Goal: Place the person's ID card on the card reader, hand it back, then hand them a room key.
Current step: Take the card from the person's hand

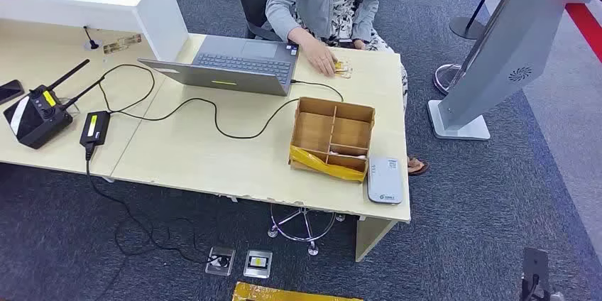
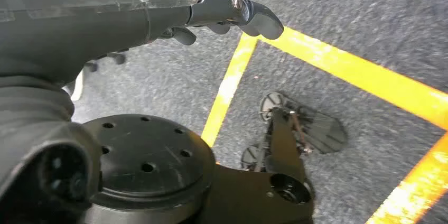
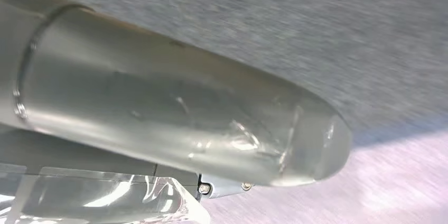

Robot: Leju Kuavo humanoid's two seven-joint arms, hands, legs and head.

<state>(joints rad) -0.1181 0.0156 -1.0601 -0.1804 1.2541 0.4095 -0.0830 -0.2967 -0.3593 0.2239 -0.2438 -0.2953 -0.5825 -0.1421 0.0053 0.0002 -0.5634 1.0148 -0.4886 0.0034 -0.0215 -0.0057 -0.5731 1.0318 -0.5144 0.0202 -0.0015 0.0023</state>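
Note:
A person sits at the far side of the desk (image 1: 213, 159) with one hand resting on a small yellowish ID card (image 1: 343, 69) beside the laptop. The grey-white card reader (image 1: 385, 180) lies flat at the desk's near right corner. Next to it stands a divided cardboard box (image 1: 331, 138); its contents are too small to tell. My left hand (image 2: 227, 15) hangs over the carpet, thumb stretched out, fingers loosely apart, holding nothing. In the right wrist view clear plastic wraps my right hand, a finger joint showing.
An open grey laptop (image 1: 238, 65) stands mid-desk, its black cable looping to a power brick (image 1: 94, 128). A black radio unit (image 1: 35, 113) sits at the left. A grey kiosk stand (image 1: 490, 52) rises right of the desk. Yellow floor tape (image 2: 338, 65) crosses the carpet.

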